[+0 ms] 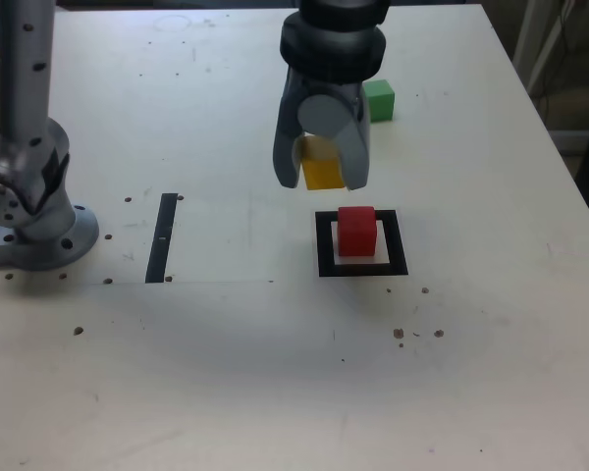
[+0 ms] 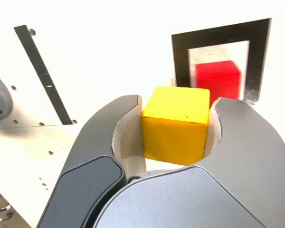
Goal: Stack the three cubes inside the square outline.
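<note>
My gripper (image 2: 175, 124) clamps the yellow cube (image 2: 176, 124) in the air. The red cube (image 1: 356, 231) sits in the outline (image 1: 323, 245) (green cube (image 1: 379, 100) well apart).

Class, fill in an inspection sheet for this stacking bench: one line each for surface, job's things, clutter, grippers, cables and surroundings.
Surface: pale table, speckled with small dark holes.
Job's things: red cube sits inside the square outline; yellow cube is held off the table, behind the outline in the exterior view; green cube stands alone further back.
Clutter: thin black strip lies flat toward the exterior view's left.
Grippers: gripper is shut on the yellow cube, fingers pressing two opposite sides.
Cables: a dark one at the exterior view's top-left edge; thin ones by the frame legs.
Surroundings: arm's grey base is bolted at the exterior view's left; pale frame legs show past the far corner.
</note>
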